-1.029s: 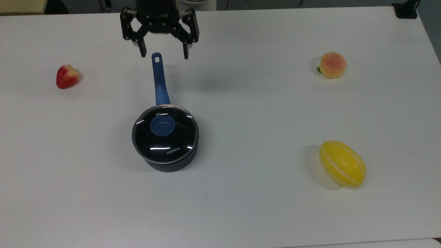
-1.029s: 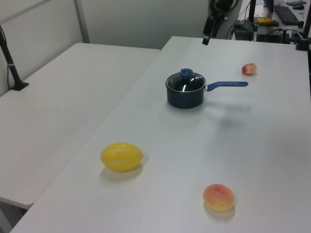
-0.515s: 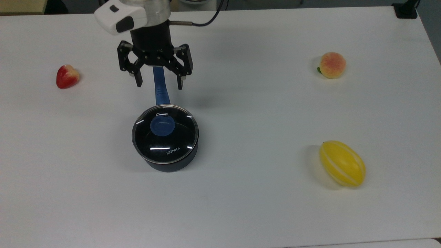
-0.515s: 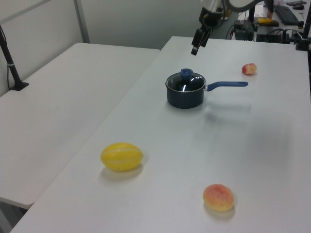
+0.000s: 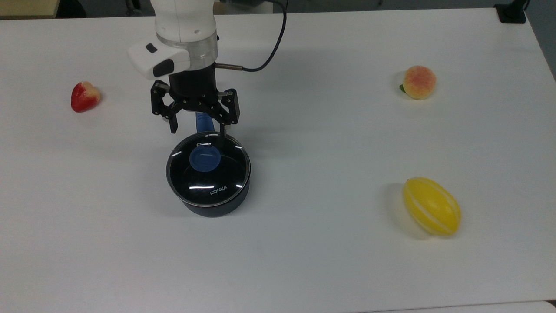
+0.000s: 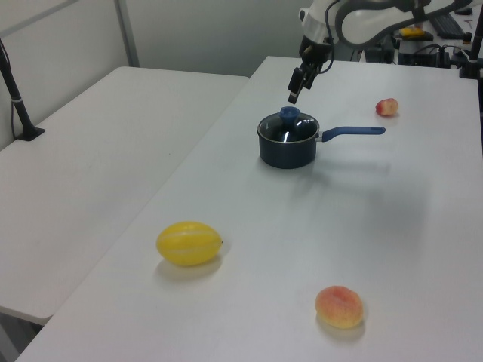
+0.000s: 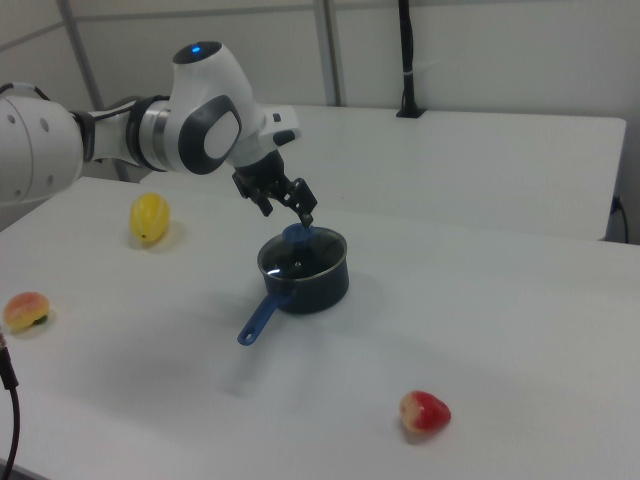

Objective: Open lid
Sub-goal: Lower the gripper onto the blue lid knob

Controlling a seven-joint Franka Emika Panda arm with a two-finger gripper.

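Claw point(image 5: 197, 131) hung spread, holding nothing. Lid point(image 5: 208, 174) sat closed on the saucepan point(image 5: 217, 208), its blue knob point(image 5: 204, 158) just below and ahead of the fingertips; descent likely next.

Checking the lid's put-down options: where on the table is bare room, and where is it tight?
Widest bare patch in the top view: between the saucepan and the yellow melon, running up toward the peach. Bare too along the near edge and between the strawberry and the pan. Tight around the lid, under the open pincer.
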